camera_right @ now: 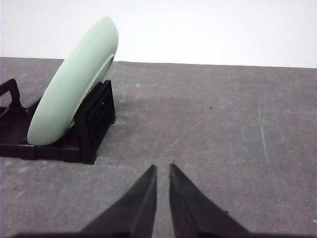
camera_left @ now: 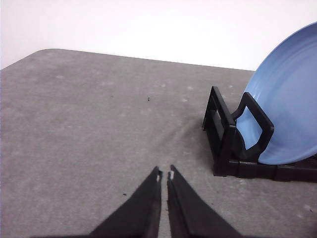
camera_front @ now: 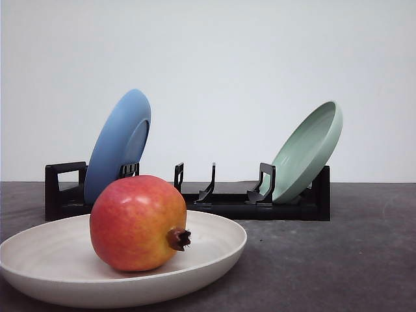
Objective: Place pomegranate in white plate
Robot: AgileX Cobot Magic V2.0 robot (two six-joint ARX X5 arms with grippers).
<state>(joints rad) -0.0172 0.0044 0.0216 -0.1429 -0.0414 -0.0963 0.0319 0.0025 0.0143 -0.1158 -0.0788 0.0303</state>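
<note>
Red-skinned with orange-yellow patches, the pomegranate (camera_front: 138, 222) rests in the white plate (camera_front: 52, 260), crown nub facing right, in front of the black rack (camera_front: 227, 205) holding the blue plate (camera_front: 119, 144) and pale green plate (camera_front: 309, 149). Left gripper (camera_left: 165, 175) and right gripper (camera_right: 162, 167) hang over bare grey table (camera_right: 237, 124), fingers nearly pressed together, holding nothing. No readable writing.

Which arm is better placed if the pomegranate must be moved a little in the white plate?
Probably the left. The pomegranate already lies in the white plate, on the left of the front view, before the blue plate. The left gripper looks at that blue plate; the right gripper faces the green plate.
</note>
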